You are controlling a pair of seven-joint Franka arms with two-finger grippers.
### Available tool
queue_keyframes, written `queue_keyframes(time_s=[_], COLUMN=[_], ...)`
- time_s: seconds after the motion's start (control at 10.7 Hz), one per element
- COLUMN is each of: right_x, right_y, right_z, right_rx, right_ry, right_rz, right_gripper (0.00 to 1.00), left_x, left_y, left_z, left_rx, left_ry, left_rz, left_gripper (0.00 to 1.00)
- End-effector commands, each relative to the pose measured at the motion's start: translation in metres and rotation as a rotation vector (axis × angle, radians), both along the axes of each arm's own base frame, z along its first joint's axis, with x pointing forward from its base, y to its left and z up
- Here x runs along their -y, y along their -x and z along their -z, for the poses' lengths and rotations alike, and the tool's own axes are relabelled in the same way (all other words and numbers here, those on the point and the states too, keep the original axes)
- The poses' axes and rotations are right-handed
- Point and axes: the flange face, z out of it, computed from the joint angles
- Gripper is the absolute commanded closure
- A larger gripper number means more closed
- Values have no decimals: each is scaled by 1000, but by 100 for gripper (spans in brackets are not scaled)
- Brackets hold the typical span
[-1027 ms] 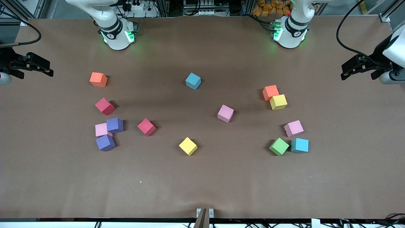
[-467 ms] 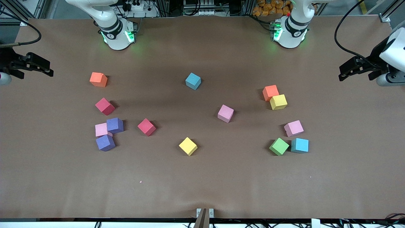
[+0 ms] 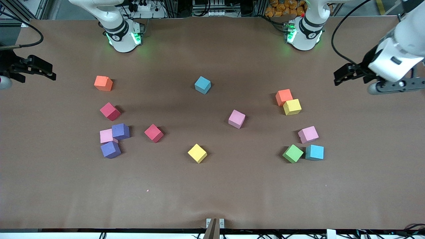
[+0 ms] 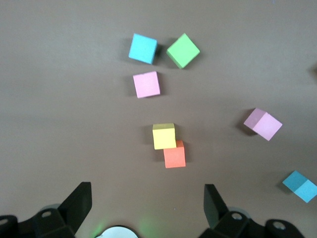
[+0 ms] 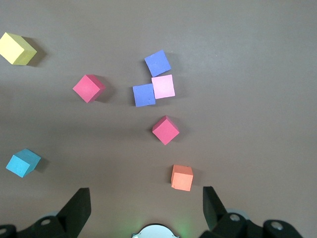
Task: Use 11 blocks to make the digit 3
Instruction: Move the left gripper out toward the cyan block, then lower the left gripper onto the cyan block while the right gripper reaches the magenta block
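Blocks [image 3: 236, 119] are lying scattered on the table [image 3: 212, 199]; left pincer [image 3: 348, 73], wide and empty, is hovering near the orange-yellow pair [image 3: 288, 102]; right pincer [image 3: 40, 68], wide, is waiting. Descend squarely over one cube.

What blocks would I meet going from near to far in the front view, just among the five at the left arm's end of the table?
pink block → yellow block → orange block. The green block and teal block come before these but lie about level, so their order is left out.
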Motion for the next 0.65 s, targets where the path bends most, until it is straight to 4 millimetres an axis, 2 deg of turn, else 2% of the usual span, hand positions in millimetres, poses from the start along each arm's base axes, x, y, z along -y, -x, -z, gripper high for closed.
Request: queue_keyframes(time_s=[0.0,0.37,0.56], right_x=[-2,-4,-15], right_y=[0,-2,-5], right_z=[-2,0,6], right_rx=[2,1,-7], right_ry=[17,18,20], right_rz=[16,17,23], right_gripper=[0,0,0], left_x=[28,103,138], left_y=[7,26,42], left_z=[19,66,96], left_rx=[-7,-12,-14], left_ry=[11,-16,-31], left_rz=[-46,-187,-287], left_gripper=[0,0,0])
